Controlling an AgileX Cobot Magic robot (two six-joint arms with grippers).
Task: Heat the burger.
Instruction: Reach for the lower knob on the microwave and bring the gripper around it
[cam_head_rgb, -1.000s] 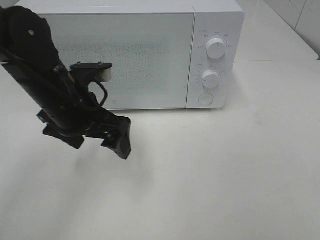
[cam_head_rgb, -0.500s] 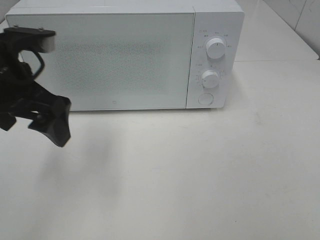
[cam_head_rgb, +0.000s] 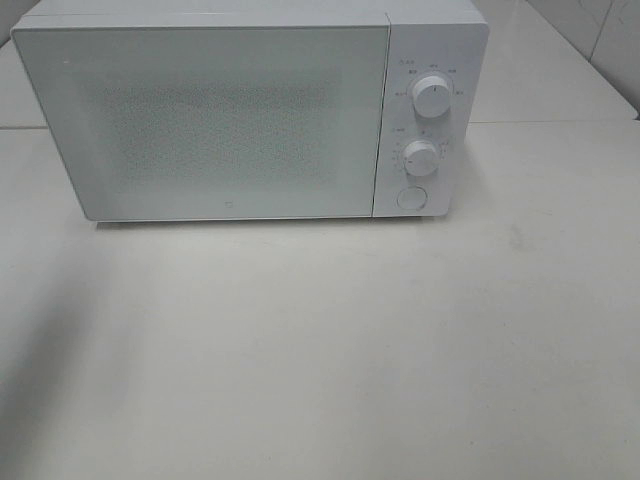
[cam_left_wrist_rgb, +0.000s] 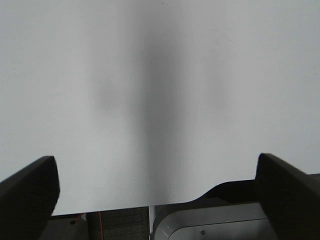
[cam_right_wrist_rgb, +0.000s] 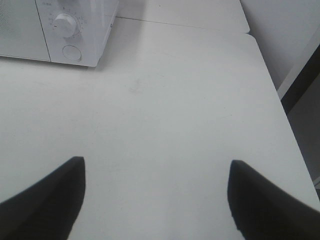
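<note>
Burger: not seen in any of the three views. Its place cannot be told from these pictures.

Microwave (cam_head_rgb: 230, 110): white, stands along the far edge of the table (cam_head_rgb: 350, 350), reaching from near the far-left corner to past the middle. The door (cam_head_rgb: 200, 120) is shut flush and its frosted panel is not see-through. The control strip is on the right side of the front, top to bottom: upper knob (cam_head_rgb: 431, 96), lower knob (cam_head_rgb: 421, 158), round button (cam_head_rgb: 411, 198). The pointer settings are too small to read.

Table: white and matte. A joint line (cam_head_rgb: 550, 122) runs from beside the microwave's right side to the right edge. A soft grey shadow (cam_head_rgb: 40, 340) lies along the left edge.

Left gripper (cam_left_wrist_rgb: 160, 192): shows in its wrist view only. Its two dark fingers (cam_left_wrist_rgb: 30, 195) sit at opposite sides of the picture, so the jaws are wide apart with nothing between them. Below is plain white table with a dim shadow band (cam_left_wrist_rgb: 150, 100). One table edge is close, and past it there is a grey housing (cam_left_wrist_rgb: 210, 225). Which edge this is cannot be told.

Right gripper (cam_right_wrist_rgb: 159, 200): shows in its wrist view only. Its fingers (cam_right_wrist_rgb: 45, 200) are spread, the jaws apart and holding nothing. It hangs over bare table near the right edge, well apart from the microwave, whose control-strip corner with the lower knob and button shows at the far side of that view.
</note>
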